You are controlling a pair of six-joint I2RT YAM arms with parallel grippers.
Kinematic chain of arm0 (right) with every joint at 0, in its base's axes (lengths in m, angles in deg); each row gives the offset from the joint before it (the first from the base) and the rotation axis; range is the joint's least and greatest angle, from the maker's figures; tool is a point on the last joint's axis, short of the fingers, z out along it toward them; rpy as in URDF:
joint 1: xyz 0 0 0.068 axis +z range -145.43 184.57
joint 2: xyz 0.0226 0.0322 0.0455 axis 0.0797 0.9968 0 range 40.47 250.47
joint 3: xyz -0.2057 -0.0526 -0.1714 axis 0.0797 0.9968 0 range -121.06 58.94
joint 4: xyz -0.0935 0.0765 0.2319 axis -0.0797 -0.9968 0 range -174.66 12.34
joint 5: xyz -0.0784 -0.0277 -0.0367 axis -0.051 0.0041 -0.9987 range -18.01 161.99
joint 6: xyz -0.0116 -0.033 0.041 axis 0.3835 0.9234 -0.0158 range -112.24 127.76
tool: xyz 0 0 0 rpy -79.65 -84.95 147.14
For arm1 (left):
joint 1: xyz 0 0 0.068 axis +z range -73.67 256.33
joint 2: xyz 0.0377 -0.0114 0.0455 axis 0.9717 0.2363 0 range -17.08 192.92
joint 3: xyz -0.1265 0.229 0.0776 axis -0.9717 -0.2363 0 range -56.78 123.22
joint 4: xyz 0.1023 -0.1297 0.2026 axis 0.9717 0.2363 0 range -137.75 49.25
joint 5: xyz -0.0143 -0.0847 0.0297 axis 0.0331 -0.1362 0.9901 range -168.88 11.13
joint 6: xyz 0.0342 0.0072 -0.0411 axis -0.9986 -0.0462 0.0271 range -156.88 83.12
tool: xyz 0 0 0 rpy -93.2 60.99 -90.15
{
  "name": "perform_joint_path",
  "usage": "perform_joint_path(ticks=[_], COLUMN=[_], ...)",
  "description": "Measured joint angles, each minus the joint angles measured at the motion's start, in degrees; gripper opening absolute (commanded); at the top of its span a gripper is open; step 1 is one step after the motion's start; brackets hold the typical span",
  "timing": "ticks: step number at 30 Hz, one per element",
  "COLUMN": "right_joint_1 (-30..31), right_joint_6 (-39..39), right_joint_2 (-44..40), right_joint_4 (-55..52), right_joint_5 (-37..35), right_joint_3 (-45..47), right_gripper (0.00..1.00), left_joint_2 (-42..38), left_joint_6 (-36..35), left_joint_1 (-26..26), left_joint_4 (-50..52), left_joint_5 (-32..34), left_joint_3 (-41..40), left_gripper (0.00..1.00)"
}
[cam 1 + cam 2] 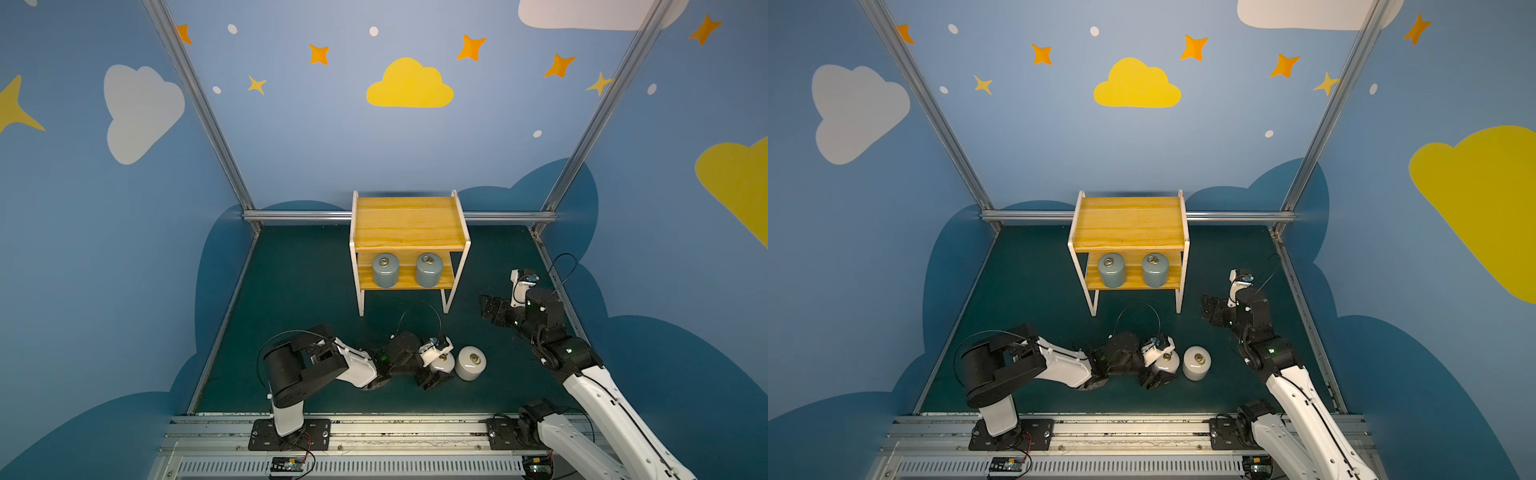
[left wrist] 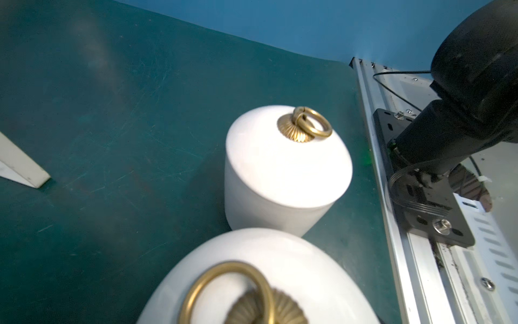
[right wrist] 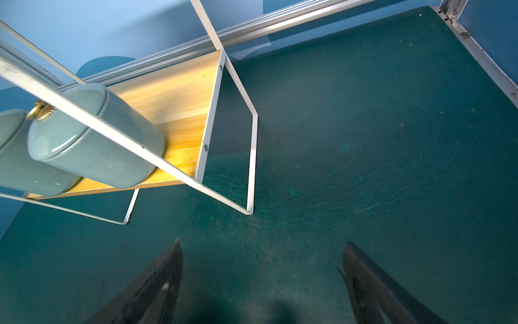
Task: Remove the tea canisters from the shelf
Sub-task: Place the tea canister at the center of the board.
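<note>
The shelf (image 1: 409,222) stands at the back of the mat, and two grey-blue tea canisters (image 1: 385,270) (image 1: 429,269) sit on its lower board. In front of it, on the mat, stand two white tea canisters side by side. My left gripper (image 1: 438,370) is shut on the left white one (image 1: 444,365), whose lid and brass ring (image 2: 266,252) fill the wrist view's lower edge; the fingers are hidden there. The other white canister (image 2: 280,174) stands free right beside it. My right gripper (image 3: 263,243) hangs open over bare mat, right of the shelf and its grey-blue canisters (image 3: 92,140).
An aluminium rail (image 1: 374,432) carrying both arm bases runs along the front edge. Blue walls and metal frame posts (image 1: 208,124) close in the dark green mat (image 1: 291,291). The shelf's white legs (image 3: 251,168) reach down to the mat near my right gripper.
</note>
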Motion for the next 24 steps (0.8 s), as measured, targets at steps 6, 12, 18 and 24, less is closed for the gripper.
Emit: perform_joint_path(ticks=[6, 12, 18, 24], right_joint_1=[0.0, 0.0, 0.0, 0.0], right_joint_6=[0.0, 0.0, 0.0, 0.0], right_joint_2=[0.0, 0.0, 0.0, 0.0], right_joint_4=[0.2, 0.2, 0.3, 0.4], right_joint_5=[0.0, 0.0, 0.0, 0.0], right_joint_3=[0.3, 0.4, 0.4, 0.4], right_gripper=[0.91, 0.91, 0.91, 0.91], left_joint_2=[1.6, 2.4, 2.4, 2.4], left_joint_6=[-0.7, -1.1, -1.2, -1.2], left_joint_1=[0.0, 0.0, -0.3, -0.4], left_joint_4=[-3.5, -5.7, -6.4, -6.4], left_joint_5=[0.9, 1.0, 1.2, 1.0], left_joint_3=[-0.3, -0.5, -1.0, -1.0], left_gripper=[0.63, 0.75, 0.80, 0.82])
